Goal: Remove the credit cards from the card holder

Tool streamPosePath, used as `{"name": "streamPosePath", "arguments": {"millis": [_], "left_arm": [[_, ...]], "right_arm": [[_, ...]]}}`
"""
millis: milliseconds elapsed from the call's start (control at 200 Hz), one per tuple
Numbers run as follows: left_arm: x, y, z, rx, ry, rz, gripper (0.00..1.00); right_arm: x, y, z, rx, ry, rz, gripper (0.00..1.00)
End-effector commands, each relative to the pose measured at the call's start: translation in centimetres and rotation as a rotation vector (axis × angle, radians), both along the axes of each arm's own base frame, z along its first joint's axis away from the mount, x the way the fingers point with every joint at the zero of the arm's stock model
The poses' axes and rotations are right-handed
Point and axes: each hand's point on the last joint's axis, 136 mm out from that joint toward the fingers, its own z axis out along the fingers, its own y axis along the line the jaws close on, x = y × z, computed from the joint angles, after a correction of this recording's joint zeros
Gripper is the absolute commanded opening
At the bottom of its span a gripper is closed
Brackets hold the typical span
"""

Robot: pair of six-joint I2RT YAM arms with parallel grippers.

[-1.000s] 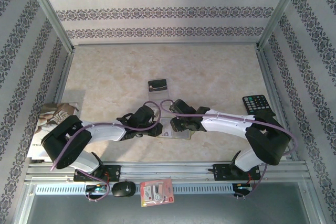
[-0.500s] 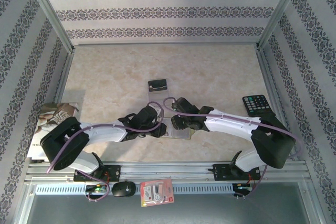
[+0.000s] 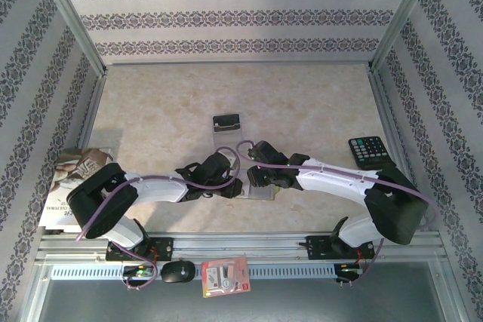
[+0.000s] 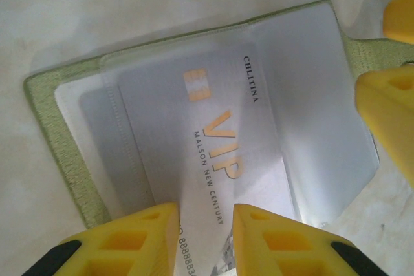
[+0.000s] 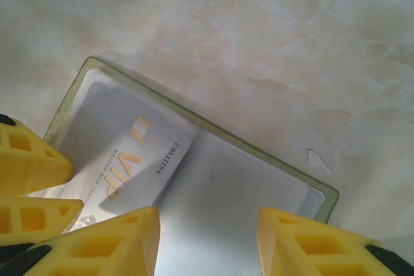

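Note:
The olive-green card holder (image 4: 52, 134) lies open on the marble tabletop, its pale pockets (image 5: 239, 205) facing up. A silvery credit card (image 4: 213, 134) printed VIP sticks partway out of the left pocket, slanted (image 5: 136, 159). My left gripper (image 4: 205, 214) sits over the card's near end, jaws a little apart with the card's face showing in the gap. My right gripper (image 5: 207, 221) stands open over the holder's right half. In the top view both grippers meet over the holder (image 3: 260, 192). A clear plastic case with a black far end lies farther back.
A black calculator (image 3: 370, 151) lies at the right edge and a book (image 3: 75, 179) at the left edge. A red-and-white packet (image 3: 225, 277) and a black oval thing (image 3: 178, 271) sit on the front rail. Patterned walls close in three sides.
My left arm has reached further right, bringing its gripper closer over the holder. The right arm's elbow has shifted slightly right; its gripper stays over the holder.

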Motion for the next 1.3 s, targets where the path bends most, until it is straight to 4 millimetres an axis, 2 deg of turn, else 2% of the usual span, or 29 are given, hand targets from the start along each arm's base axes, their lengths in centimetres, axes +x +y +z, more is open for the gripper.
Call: {"name": "streamPosePath", "arguments": {"millis": [0, 95, 240, 729, 1004, 1179, 1294], "left_arm": [[-0.7, -0.4, -0.8, 0.008, 0.029, -0.018, 0.26], [-0.9, -0.5, -1.1, 0.004, 0.043, -0.018, 0.24], [-1.1, -0.3, -1.5, 0.009, 0.053, -0.016, 0.22], [-1.2, 0.3, -1.5, 0.02, 0.052, -0.005, 0.2], [-1.4, 1.2, -2.0, 0.046, 0.061, 0.015, 0.2], [-1.6, 2.2, -2.5, 0.055, 0.075, 0.039, 0.2], [-1.7, 2.3, -2.4, 0.051, 0.077, 0.039, 0.21]], "right_arm": [[-0.6, 0.1, -0.1, 0.02, 0.024, 0.01, 0.4], [-0.7, 0.2, -0.3, 0.016, 0.029, 0.015, 0.36], [-0.8, 0.0, -1.4, -0.018, 0.056, 0.02, 0.42], [-1.1, 1.0, -2.7, -0.051, 0.068, 0.061, 0.44], [-1.2, -1.6, -5.1, -0.203, 0.08, 0.008, 0.4], [-0.9, -3.7, -4.6, -0.273, 0.034, -0.042, 0.39], [-0.8, -4.1, -4.3, -0.289, 0.018, -0.051, 0.39]]}}
